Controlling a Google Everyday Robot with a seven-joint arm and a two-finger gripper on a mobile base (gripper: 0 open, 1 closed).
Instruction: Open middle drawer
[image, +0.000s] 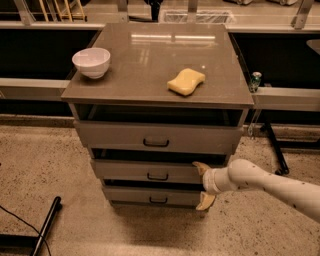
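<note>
Camera view: end effector (204, 185) spread wide, empty, upper fingertip (200, 166) at the middle drawer (130, 170) front's right end

No text, label, brand, number or sign can be read. Nothing legible is made out on the front of the middle drawer (125, 170). The markings on the can (255, 81), up and to the right of that drawer, are too small to tell. The gripper (204, 185) is noted at the right end of the drawer front, fingers spread apart, one against the drawer's upper right edge, the other lower down.
</note>
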